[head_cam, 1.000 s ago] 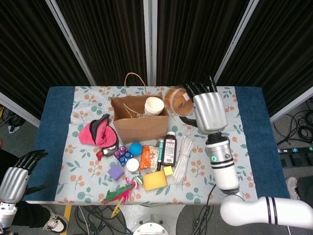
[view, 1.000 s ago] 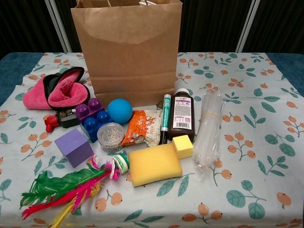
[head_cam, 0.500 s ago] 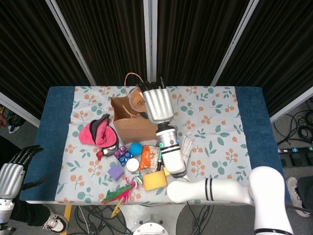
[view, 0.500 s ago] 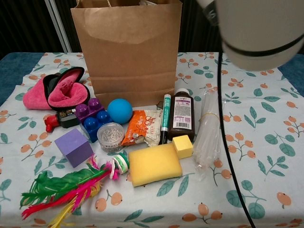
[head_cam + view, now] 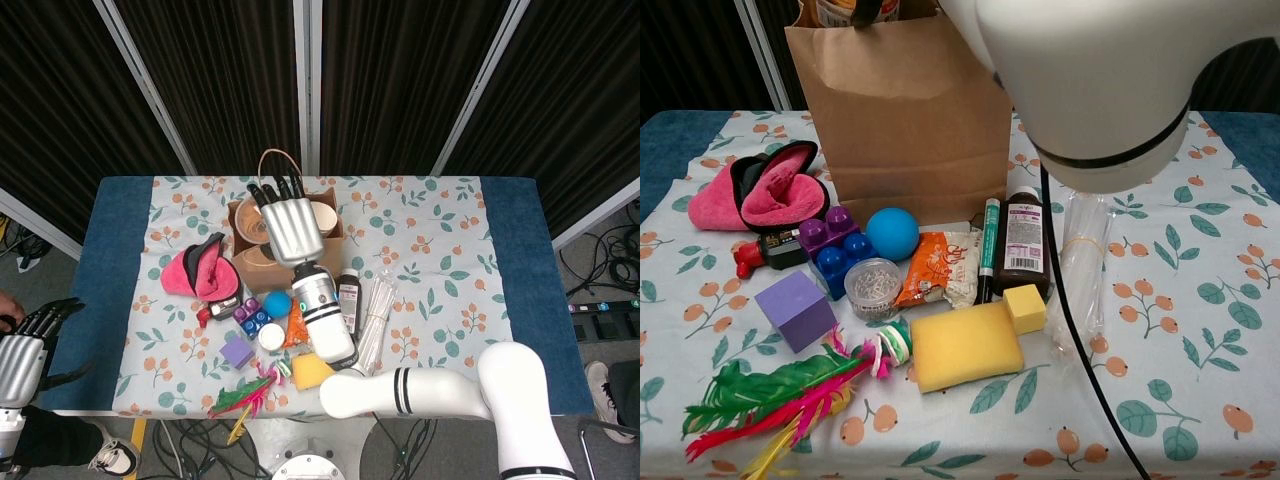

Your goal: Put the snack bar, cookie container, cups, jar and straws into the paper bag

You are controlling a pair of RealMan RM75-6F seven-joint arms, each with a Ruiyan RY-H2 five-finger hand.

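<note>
Bag (image 5: 283,250) stands upright near the back of the desk (image 5: 460,260), and the right robot hand (image 5: 291,224) hangs over its open mouth, fingers pointing away toward the curtain. An orange-brown round thing, likely the jar (image 5: 252,226), shows under the fingers at the bag's left side, but whether the right robot hand grips it cannot be told. A white cup (image 5: 322,213) sits in the bag's right side. Straws (image 5: 1082,270) lie bundled on the desk right of the brown bottle (image 5: 1022,243), well in front of the bag. An orange snack packet (image 5: 936,281) lies beside the green marker (image 5: 988,262). The left robot hand (image 5: 22,350) hovers off the desk's left edge, holding nothing, fingers apart and slightly curled.
</note>
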